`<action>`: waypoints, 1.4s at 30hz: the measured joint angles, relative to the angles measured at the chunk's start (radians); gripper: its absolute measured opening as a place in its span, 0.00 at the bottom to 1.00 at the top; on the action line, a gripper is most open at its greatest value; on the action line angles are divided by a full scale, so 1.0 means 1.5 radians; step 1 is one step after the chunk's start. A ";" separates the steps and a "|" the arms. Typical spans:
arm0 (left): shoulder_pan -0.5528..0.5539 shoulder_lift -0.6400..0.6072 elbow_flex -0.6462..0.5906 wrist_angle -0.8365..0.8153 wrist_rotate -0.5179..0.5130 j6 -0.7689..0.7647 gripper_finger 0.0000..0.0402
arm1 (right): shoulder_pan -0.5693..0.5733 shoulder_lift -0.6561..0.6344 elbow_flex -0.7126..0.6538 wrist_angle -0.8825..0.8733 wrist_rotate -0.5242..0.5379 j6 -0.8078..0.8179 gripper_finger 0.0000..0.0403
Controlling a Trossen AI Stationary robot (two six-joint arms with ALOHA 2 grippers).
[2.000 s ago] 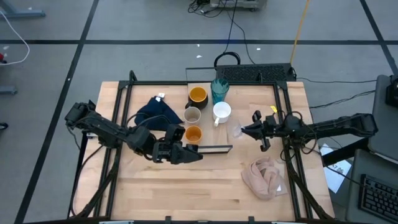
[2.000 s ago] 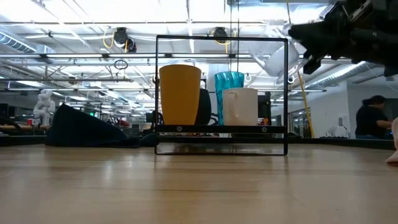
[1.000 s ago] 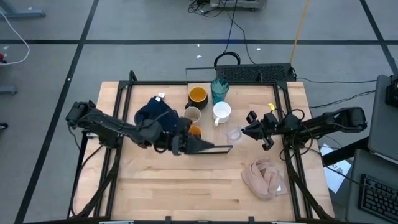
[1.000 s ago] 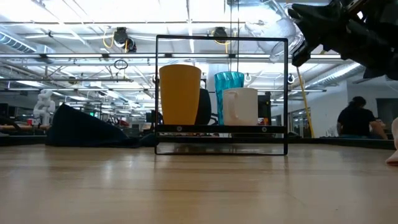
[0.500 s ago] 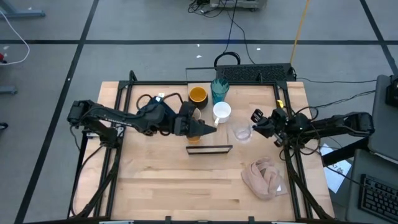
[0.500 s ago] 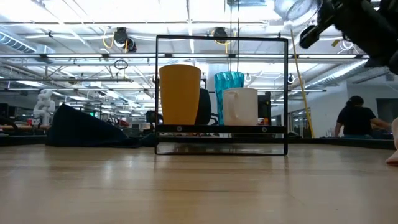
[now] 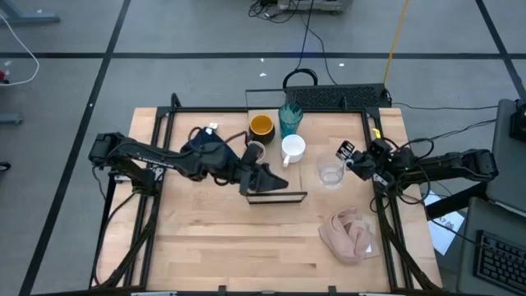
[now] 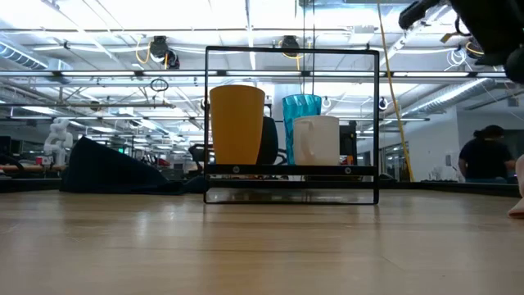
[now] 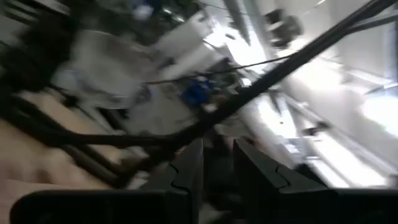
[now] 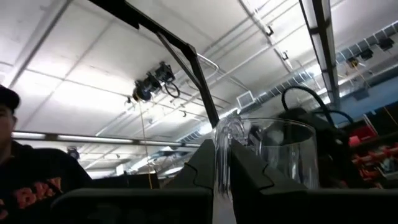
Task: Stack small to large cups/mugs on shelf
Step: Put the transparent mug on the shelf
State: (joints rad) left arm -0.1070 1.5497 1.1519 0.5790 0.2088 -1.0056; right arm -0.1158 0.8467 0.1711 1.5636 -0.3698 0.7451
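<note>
A black mug with an orange inside [image 7: 261, 125], a teal tumbler [image 7: 289, 117], a white mug [image 7: 293, 148] and a grey-beige cup [image 7: 256, 149] stand on the table behind the low shelf [image 7: 283, 197]. The low view shows a small orange cup [image 8: 237, 124] standing upright behind the shelf [image 8: 291, 170]; in the high view my left arm hides it. My left gripper [image 7: 282, 184] hovers over that spot, its fingers [image 9: 189, 177] a narrow gap apart with nothing seen between them. My right gripper [image 7: 343, 167] is shut on the small clear glass [image 7: 330, 174], high above the table's right half. My right gripper pinches the clear glass by its handle, both fingers outside the glass. The fingers slant upward, coming from the table's right. The glass is lifted clear of the table, above the top of the low view.
A dark navy cloth [image 7: 201, 148] lies at the left by my left arm. A pink-beige cloth [image 7: 352, 233] lies near the front right. Black frame rails [image 7: 371, 131] run along both table sides. A person [image 8: 487, 156] sits in the room behind.
My right gripper has risen and drawn back toward the table's right edge, tipping upward; the clear glass has gone with it, lifted higher and out of the low view's top. My left gripper has swung a little toward the far edge, over the small orange cup.
</note>
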 joint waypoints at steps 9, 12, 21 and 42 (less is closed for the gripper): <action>0.003 0.000 0.000 -0.033 -0.170 0.189 0.22 | 0.029 0.000 0.073 -0.119 -0.001 0.037 0.03; 0.003 0.000 0.000 -0.032 -0.173 0.229 0.22 | 0.046 0.004 0.083 -0.166 -0.002 0.047 0.03; -0.010 -0.067 0.000 -0.162 -0.144 0.341 0.22 | 0.070 -0.007 0.086 -0.170 0.003 0.171 0.03; -0.070 -0.087 0.000 -0.335 -0.142 0.496 0.22 | 0.186 0.119 0.142 -0.272 0.147 0.476 0.03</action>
State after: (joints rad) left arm -0.2126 1.4198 1.1522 0.0766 -0.0037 -0.2611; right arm 0.1637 1.0248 0.3836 1.1552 -0.1499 1.4589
